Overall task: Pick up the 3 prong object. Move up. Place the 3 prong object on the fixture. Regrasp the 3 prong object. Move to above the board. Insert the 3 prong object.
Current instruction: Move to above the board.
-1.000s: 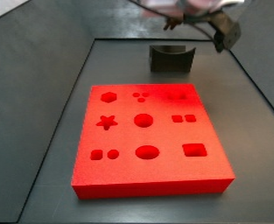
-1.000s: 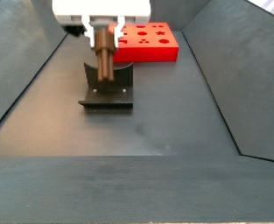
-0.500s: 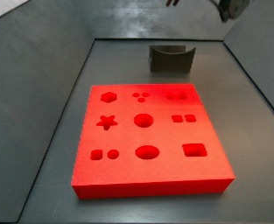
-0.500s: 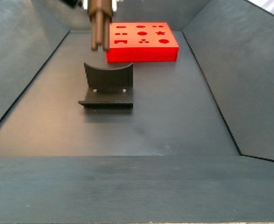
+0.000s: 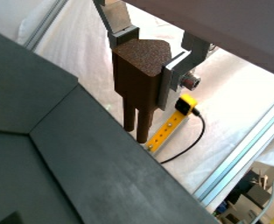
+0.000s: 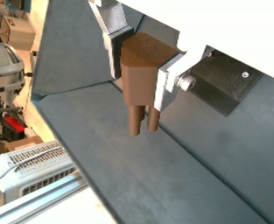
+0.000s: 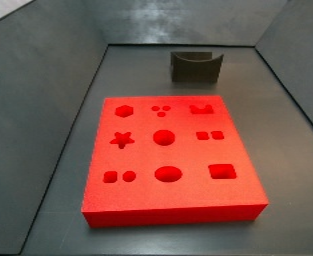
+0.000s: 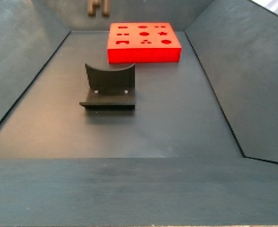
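Note:
In both wrist views my gripper [image 5: 145,66] [image 6: 140,66] is shut on the brown 3 prong object [image 5: 137,87] [image 6: 139,83]. It hangs upright between the silver fingers with its prongs pointing down, high above the floor. In a side view only the prong tips [image 8: 97,7] show at the top edge; the gripper itself is out of both side views. The dark fixture [image 7: 195,66] [image 8: 109,87] stands empty on the floor. The red board [image 7: 168,155] [image 8: 145,43] lies flat with its shaped cutouts free.
Sloping dark grey walls [image 7: 39,60] [image 8: 22,62] enclose the floor on all sides. In a wrist view a yellow perforated bracket [image 5: 174,122] and a black cable lie outside the enclosure.
The gripper has risen straight up with the 3 prong object, away from the fixture, and has left the top of both side views except for the prong tips.

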